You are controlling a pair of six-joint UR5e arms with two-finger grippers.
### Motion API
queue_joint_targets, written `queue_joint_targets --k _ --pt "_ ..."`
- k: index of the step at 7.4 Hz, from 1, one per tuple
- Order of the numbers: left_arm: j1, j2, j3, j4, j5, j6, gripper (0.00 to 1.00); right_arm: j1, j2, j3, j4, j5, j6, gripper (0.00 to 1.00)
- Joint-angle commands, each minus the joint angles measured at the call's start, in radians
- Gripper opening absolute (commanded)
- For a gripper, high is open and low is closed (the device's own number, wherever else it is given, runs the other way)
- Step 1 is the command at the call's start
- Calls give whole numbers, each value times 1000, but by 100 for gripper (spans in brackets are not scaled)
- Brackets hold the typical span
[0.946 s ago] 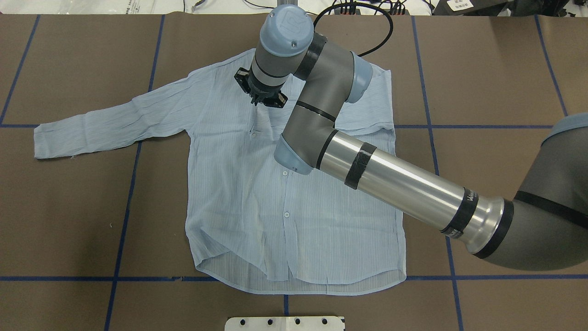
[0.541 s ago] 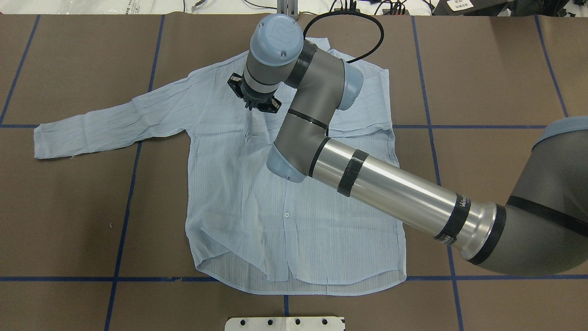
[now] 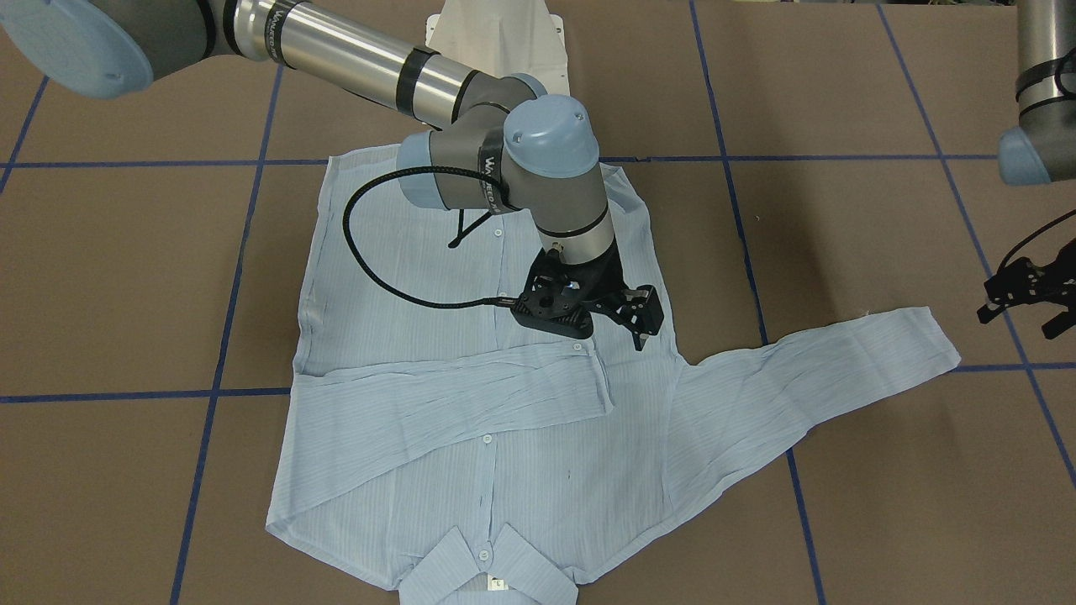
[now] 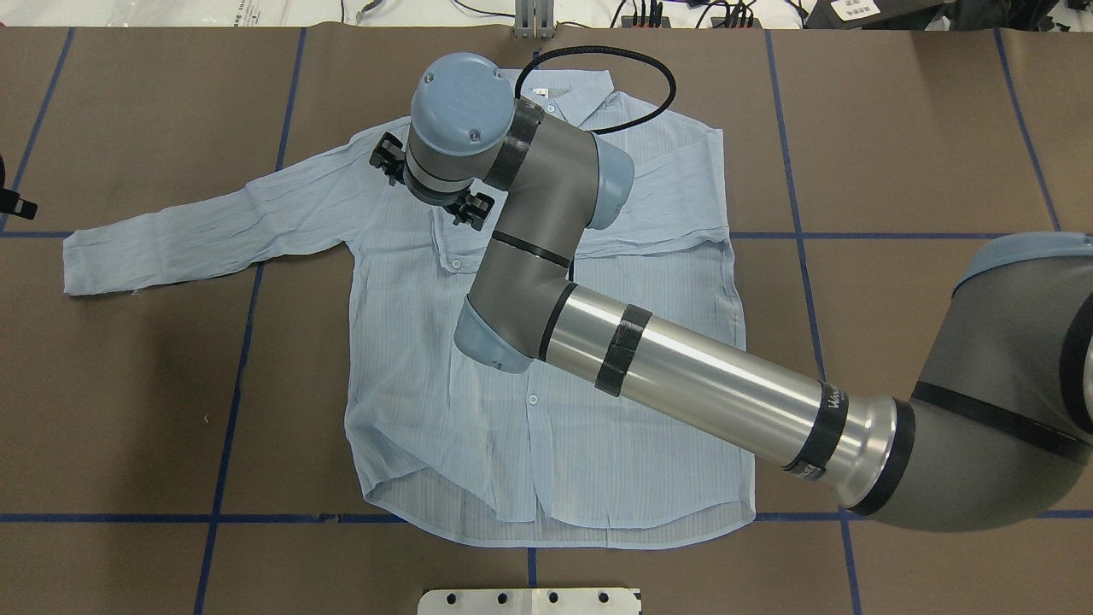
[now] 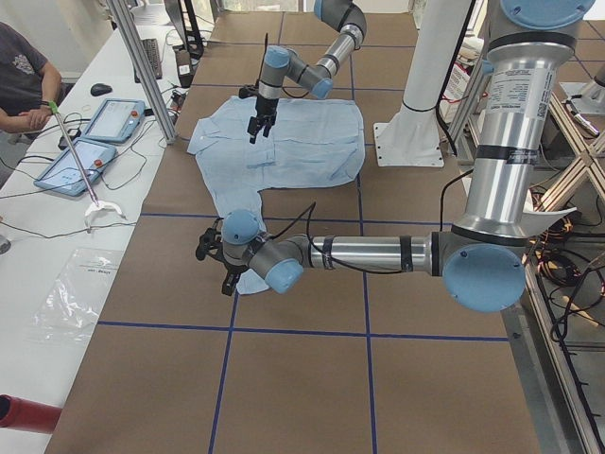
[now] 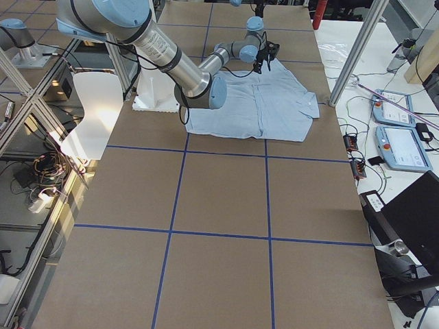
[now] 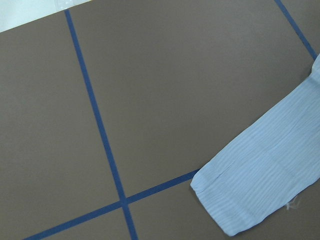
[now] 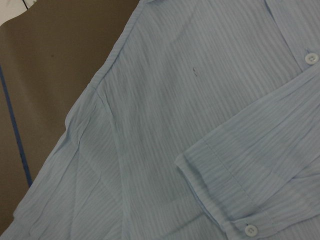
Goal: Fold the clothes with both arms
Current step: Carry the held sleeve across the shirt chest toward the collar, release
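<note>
The shirt lies flat, buttons up, on the brown table. One sleeve's across the chest, the other sleeve sticks out. The right gripper hovers over the chest, jaws apart and empty. The left gripper is near the loose cuff, spread too. Looks thin and floppy, so I'd pinch the cuff edge.
</note>
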Motion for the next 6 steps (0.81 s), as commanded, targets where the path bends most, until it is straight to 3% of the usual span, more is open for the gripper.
queue_joint_targets --k 1,3,5,6 --pt "90 -45 100 -73 30 -106 99 13 -75 135 -87 2 -8 100" --pt "116 -46 114 -79 79 -145 87 51 -169 238 -97 44 -35 100" --pt "118 -46 120 -76 81 -151 86 61 -201 270 -98 48 -45 100" --pt "118 -46 123 -70 79 -154 86 67 -253 331 -98 49 -46 100"
